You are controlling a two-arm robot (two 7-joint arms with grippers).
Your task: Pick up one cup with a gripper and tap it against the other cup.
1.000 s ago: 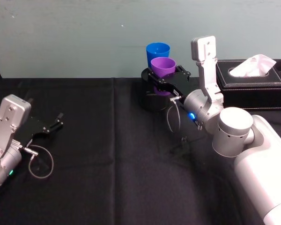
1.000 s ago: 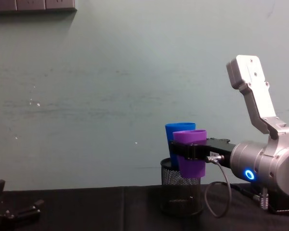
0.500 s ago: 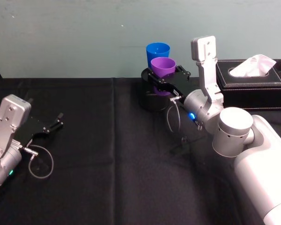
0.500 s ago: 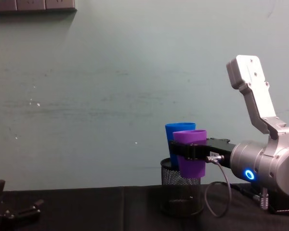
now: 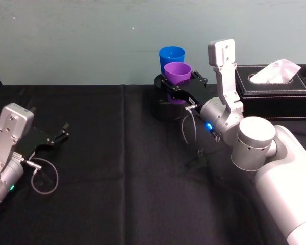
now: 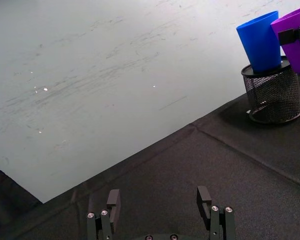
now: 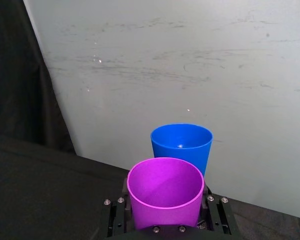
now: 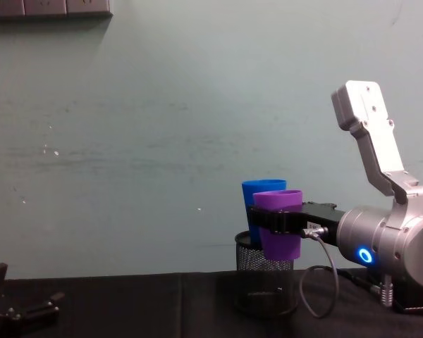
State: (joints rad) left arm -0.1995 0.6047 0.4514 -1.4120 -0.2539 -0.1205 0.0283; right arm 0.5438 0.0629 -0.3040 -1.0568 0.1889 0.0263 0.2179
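Right gripper (image 5: 179,88) jaws clamped on purple cup (image 5: 177,74), held against blue cup (image 5: 172,55) on mesh holder (image 8: 266,283), left gripper (image 5: 58,134) jaws spread, low over bench (image 5: 117,168)

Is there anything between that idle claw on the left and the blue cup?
Only bare black cloth lies between the left claw and the blue cup, in its wrist view.

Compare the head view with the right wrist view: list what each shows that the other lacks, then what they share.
Head view alone: the tissue box at the table's far right, the left gripper held open low over the black cloth at the near left, and the right arm's blue ring light.

Right wrist view alone: the inside of the purple cup from just behind its rim, with the right gripper clamped around its sides.

Both: the purple cup held upright close in front of the blue cup, and the pale wall behind them.
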